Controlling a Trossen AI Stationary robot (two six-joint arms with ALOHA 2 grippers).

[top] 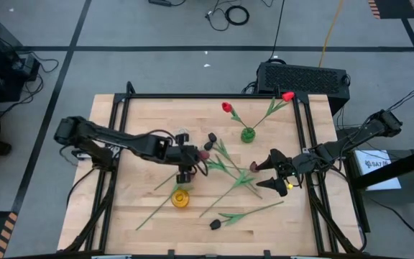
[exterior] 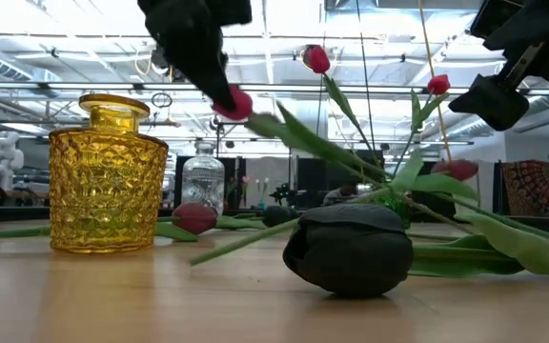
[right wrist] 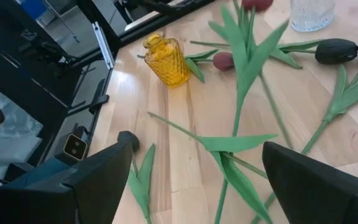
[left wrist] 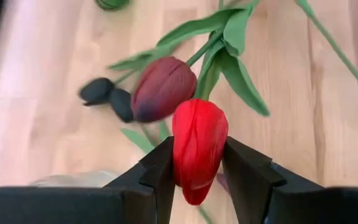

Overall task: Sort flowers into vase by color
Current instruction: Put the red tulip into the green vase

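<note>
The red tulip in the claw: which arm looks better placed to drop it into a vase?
Probably the left. Its gripper already clamps the red tulip, with the green vase nearby. The right gripper hangs open and empty.

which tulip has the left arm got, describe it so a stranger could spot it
Start at the yellow glass vase near the front of the wooden table. Just above it the left gripper is shut on a bright red tulip by its head, lifted off the wood. The maroon tulip and black tulip close by lie loose.
</note>
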